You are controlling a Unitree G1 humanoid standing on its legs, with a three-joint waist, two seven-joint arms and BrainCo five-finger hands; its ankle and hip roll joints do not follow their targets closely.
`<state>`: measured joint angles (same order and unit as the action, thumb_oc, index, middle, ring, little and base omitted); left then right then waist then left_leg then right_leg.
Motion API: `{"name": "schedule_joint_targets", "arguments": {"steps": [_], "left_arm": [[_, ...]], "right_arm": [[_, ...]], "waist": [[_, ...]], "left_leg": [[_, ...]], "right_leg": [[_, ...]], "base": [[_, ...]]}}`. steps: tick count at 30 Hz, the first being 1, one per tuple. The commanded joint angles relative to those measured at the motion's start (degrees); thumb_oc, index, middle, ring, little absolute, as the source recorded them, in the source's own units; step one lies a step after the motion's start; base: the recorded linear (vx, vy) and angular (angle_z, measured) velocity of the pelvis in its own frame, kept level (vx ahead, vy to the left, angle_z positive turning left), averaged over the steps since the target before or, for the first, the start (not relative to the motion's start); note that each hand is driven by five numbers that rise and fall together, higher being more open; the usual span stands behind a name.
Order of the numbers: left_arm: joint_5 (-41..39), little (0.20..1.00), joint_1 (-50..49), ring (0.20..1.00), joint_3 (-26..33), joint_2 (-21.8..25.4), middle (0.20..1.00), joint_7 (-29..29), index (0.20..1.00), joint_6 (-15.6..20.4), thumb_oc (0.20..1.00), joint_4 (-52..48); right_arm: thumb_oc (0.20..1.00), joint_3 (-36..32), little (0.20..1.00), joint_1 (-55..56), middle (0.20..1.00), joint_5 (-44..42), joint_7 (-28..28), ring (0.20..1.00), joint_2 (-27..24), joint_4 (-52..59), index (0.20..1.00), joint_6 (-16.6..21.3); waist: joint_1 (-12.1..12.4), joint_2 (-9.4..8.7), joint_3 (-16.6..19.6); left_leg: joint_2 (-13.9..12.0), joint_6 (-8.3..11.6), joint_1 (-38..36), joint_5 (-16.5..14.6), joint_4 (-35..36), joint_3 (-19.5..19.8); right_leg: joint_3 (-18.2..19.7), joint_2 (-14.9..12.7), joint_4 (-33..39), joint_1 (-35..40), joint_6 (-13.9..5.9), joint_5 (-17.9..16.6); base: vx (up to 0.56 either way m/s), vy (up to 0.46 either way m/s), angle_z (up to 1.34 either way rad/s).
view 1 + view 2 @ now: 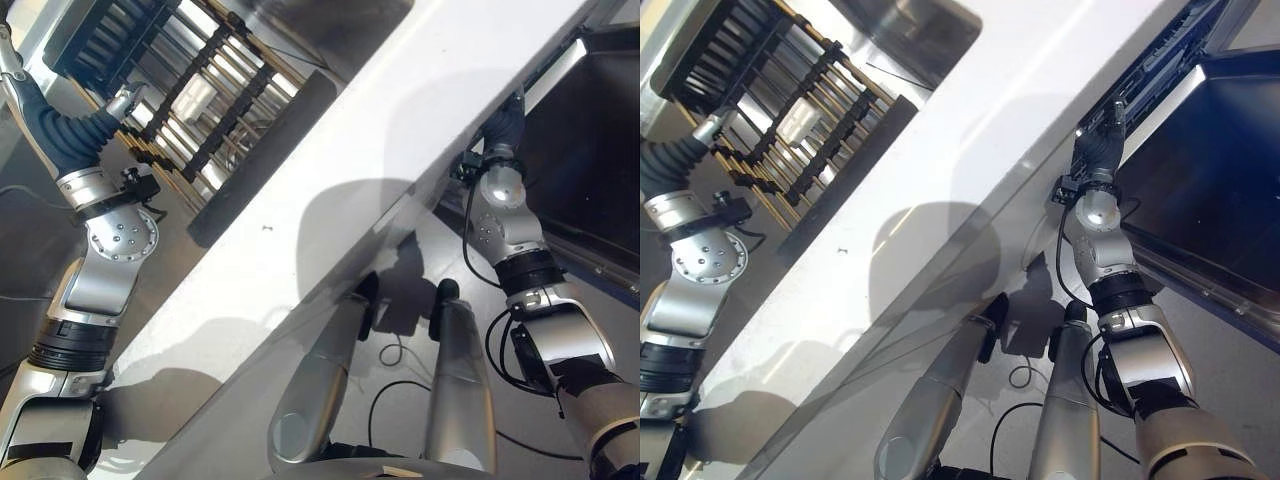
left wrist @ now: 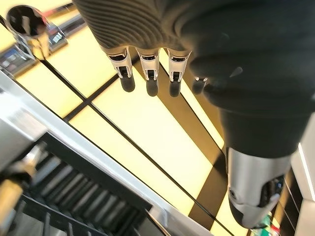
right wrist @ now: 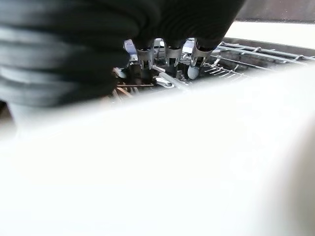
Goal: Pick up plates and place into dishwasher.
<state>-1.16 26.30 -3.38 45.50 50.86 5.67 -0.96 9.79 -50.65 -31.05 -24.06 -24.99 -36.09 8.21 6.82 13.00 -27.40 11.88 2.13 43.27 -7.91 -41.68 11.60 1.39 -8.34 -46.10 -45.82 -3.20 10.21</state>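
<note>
Far left: the left hand [image 1: 125, 100], fingers [image 2: 147, 81] straight and relaxed and holding nothing, hangs at the dark slatted metal drying rack [image 1: 200, 100]. Whether the bright patches among its slats are plates cannot be told.

Centre: the long white countertop [image 1: 400, 130].

Right: the right hand [image 1: 1102, 140], fingers extended with nothing seen between them, reaches towards the grey wire dishwasher basket [image 3: 256, 51] above the open dark dishwasher door [image 1: 1210, 180].

Plates are probably stiff, smooth, slippery and breakable; the rim is best pinched between thumb and fingers.
</note>
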Motion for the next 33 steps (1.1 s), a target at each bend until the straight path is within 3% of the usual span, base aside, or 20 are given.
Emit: {"name": "schedule_joint_targets", "arguments": {"steps": [1, 8, 12, 14, 16, 20, 23, 26, 33], "left_arm": [[-1.7, 1.000, -0.1, 1.000, 2.2, -2.3, 1.000, -0.4, 1.000, 3.1, 1.000, -1.6], [-3.2, 1.000, -0.3, 1.000, 2.2, -1.1, 1.000, -1.3, 1.000, 5.1, 1.000, -0.7], [-3.8, 1.000, -0.3, 1.000, 2.5, -0.8, 1.000, -2.2, 1.000, 5.2, 1.000, -0.8], [-3.8, 1.000, -0.3, 1.000, 2.5, -0.4, 1.000, -2.2, 1.000, 5.4, 1.000, -0.7], [-3.8, 1.000, -0.4, 1.000, 2.5, -0.2, 1.000, -1.7, 1.000, 5.1, 1.000, -1.1], [-3.4, 1.000, -1.0, 1.000, 3.2, 0.0, 1.000, -0.7, 1.000, 3.8, 1.000, -2.1], [-3.2, 1.000, -1.3, 1.000, 3.8, 0.2, 1.000, 0.1, 1.000, 2.5, 1.000, -3.2], [-2.6, 1.000, -1.7, 1.000, 4.3, -0.3, 1.000, 0.6, 1.000, 1.2, 1.000, -4.0], [-2.0, 1.000, -2.6, 1.000, 5.1, -1.8, 1.000, 0.5, 1.000, 0.3, 1.000, -5.4]], "right_arm": [[1.000, 6.3, 1.000, -13.8, 1.000, 1.1, 8.3, 1.000, 7.2, 4.1, 1.000, 4.3], [1.000, 7.2, 1.000, -14.7, 1.000, -0.9, 10.0, 1.000, 6.5, 2.3, 1.000, 5.9], [1.000, 6.4, 1.000, -13.7, 1.000, -0.5, 6.9, 1.000, 5.3, 2.4, 1.000, 6.0], [1.000, 5.7, 1.000, -12.2, 1.000, 1.5, 2.7, 1.000, 4.0, 2.5, 1.000, 5.6], [1.000, 5.1, 1.000, -10.9, 1.000, 3.6, -1.4, 1.000, 2.9, 3.6, 1.000, 3.5], [1.000, 3.5, 1.000, -6.5, 1.000, 9.6, -10.6, 1.000, -0.2, 8.9, 1.000, -6.3], [1.000, 2.5, 1.000, -2.7, 1.000, 13.1, -15.5, 1.000, -2.2, 14.2, 1.000, -13.7], [1.000, 1.6, 1.000, 1.5, 1.000, 16.3, -17.6, 1.000, -3.8, 18.9, 1.000, -18.7], [1.000, -2.7, 1.000, 10.1, 1.000, 18.1, -20.2, 1.000, -4.6, 24.7, 1.000, -21.7]], "waist": [[4.0, -0.46, -2.1], [4.1, -0.24, -2.0], [3.6, -0.66, -2.3], [2.9, -1.27, -2.4], [2.2, -1.68, -2.4], [-0.1, -3.12, -2.4], [-1.9, -4.07, -2.4], [-3.8, -4.92, -2.4], [-6.4, -6.96, -2.4]], "left_leg": [[4.9, -8.66, 2.0, -6.5, -6.3, -3.4], [5.0, -8.53, 1.0, -6.6, -5.5, -3.3], [4.7, -8.65, 0.7, -6.8, -5.3, -3.6], [4.3, -8.79, 0.5, -7.1, -5.0, -3.8], [4.0, -8.86, 0.3, -7.3, -4.7, -4.0], [3.4, -9.13, -0.3, -7.0, -3.2, -4.5], [2.5, -9.39, -1.2, -7.2, -2.2, -5.2], [1.7, -9.78, -3.3, -8.4, -1.6, -5.9], [1.4, -9.79, -8.2, -8.9, 0.1, -7.9]], "right_leg": [[0.0, -0.9, 12.7, 2.7, 0.40, -9.6], [0.1, -1.5, 14.8, 3.9, 0.09, -10.8], [0.4, -1.5, 15.5, 4.3, 0.12, -11.4], [0.7, -1.2, 16.6, 4.6, 0.09, -12.0], [1.1, -1.0, 17.6, 4.8, 0.09, -12.8], [2.5, -0.6, 20.7, 5.4, -0.12, -15.2], [3.6, -0.1, 22.7, 6.2, -0.25, -16.5], [4.7, 0.3, 24.2, 7.8, -0.26, -17.1], [6.3, -1.1, 28.4, 13.1, -0.33, -20.6]], "base": [[0.00, -0.025, 0.06], [-0.01, -0.002, 0.01], [-0.07, -0.007, 0.00], [-0.10, -0.008, 0.00], [-0.11, 0.010, -0.03], [-0.14, 0.026, -0.08], [-0.15, 0.055, -0.20], [-0.12, 0.089, -0.32], [-0.12, 0.119, -0.38]]}}
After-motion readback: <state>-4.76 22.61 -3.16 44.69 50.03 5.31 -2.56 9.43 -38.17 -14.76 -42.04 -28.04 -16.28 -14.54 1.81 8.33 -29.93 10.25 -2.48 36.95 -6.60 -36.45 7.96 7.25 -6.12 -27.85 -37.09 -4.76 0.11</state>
